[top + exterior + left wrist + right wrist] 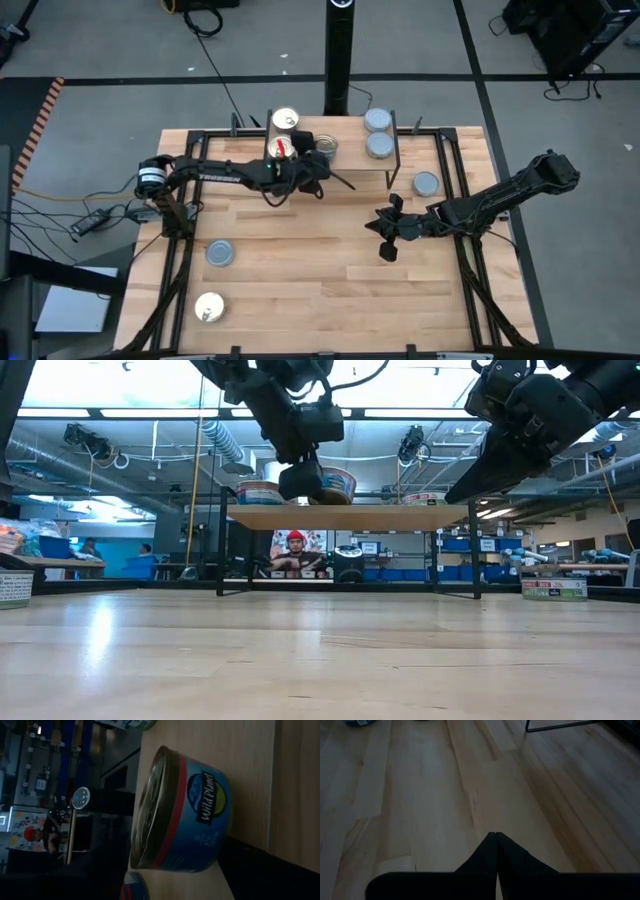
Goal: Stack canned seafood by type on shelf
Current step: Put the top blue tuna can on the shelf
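The shelf (350,160) stands at the table's far edge. On its left part sit two gold-lidded tins (285,121) (281,148) and a third tin (185,810) with a blue label and a red band under its rim, tilted on the board. My left gripper (318,160) is at this third tin (323,147), fingers spread; both fingers show in the wrist view. Two blue-grey-lidded tins (378,121) (380,146) sit on the shelf's right part. My right gripper (496,837) hovers shut over the table right of centre (382,228), holding nothing. My left gripper has one dark finger (270,870) lying beside the tin's side wall near its base (217,850); whether it touches, I cannot tell. The other finger shows on the tin's opposite side. The tin is tilted, its base not flat on the shelf board.
Loose tins lie on the tabletop: a blue-grey one (425,184) just right of the shelf, another (220,253) at the left, a gold one (209,308) near the front left. A black post (338,60) rises behind the shelf. A person sits in the room beyond (293,555).
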Robot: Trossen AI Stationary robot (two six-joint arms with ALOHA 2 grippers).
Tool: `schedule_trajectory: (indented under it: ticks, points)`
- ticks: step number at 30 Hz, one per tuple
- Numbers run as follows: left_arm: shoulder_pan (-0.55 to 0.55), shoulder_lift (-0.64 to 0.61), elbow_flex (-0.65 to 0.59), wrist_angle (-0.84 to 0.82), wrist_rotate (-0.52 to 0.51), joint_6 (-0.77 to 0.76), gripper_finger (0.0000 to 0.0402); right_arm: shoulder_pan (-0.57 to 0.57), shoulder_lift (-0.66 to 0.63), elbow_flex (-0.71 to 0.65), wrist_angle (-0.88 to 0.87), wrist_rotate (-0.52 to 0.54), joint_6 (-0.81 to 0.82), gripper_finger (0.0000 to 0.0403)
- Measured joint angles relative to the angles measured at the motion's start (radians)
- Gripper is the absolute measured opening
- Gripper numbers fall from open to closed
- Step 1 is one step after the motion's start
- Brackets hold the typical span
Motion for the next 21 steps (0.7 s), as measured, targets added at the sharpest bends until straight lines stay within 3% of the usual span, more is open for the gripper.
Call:
schedule_trajectory:
  ticks: [17, 21]
  points:
    - [-0.028, -0.002, 0.104, -0.177, -0.027, -0.036, 0.0295, 0.0, 0.0, 0.0, -0.001, -0.015, 0.001, 0.001]
    - [-0.028, -0.007, 0.104, -0.233, -0.037, -0.102, 0.0294, 0.0, 0.0, 0.0, -0.008, -0.015, 0.001, 0.001]
